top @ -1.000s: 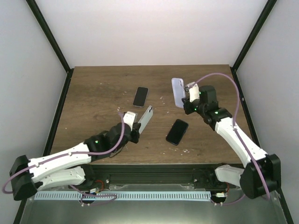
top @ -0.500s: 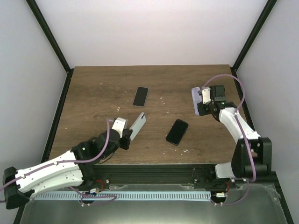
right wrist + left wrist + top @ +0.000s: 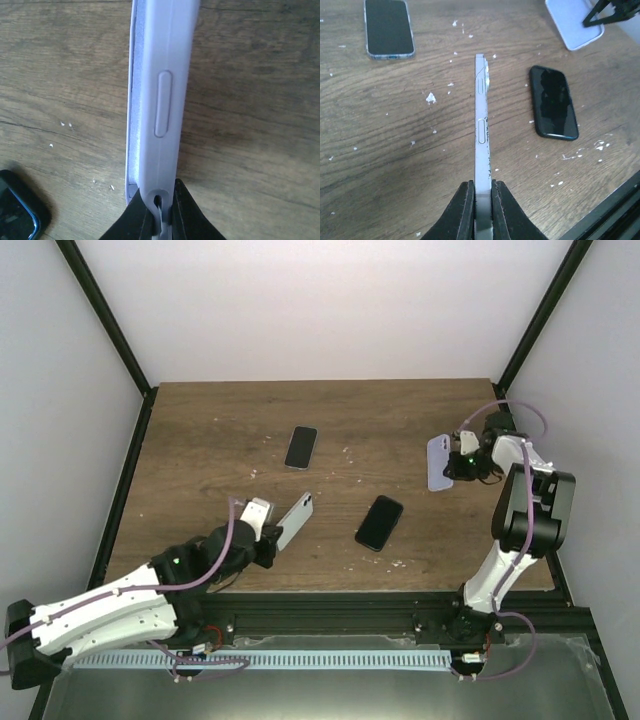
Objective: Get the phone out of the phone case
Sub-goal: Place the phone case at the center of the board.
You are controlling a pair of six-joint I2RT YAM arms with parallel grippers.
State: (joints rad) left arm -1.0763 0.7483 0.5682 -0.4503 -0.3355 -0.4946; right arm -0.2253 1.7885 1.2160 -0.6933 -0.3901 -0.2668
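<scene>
So on the left side, the left gripper point(image 3: 266, 533) has its fingers point(image 3: 462, 210) clamped tight on the bottom end of the phone point(image 3: 293, 521). It's a silver one held on edge, so the wrist camera just sees the thin side with its buttons running straight out past the fingertips, up off the table point(image 3: 200, 440). Ahead of those fingers and off to their left, a second phone point(image 3: 301, 447) with a dark screen and a pale rim lies flat on the wood. Ahead and to their right there's a black phone point(image 3: 379, 522), also flat, screen up, with a bunch of little white crumbs point(image 3: 431, 98) scattered on the boards around it. Further right again, well apart from the silver phone, the right gripper point(image 3: 460, 462) is pinched shut on the lilac phone case point(image 3: 438, 462). Its fingers point(image 3: 137, 220) bite the thin wall at one end of the case, and the rest sticks out beyond the tips on its side, with the long side button facing the wrist camera. No phone shows in the case. Whether its far end touches the wood I honestly can't tell. The corner of the black phone peeks in down to the left of the right fingers.
</scene>
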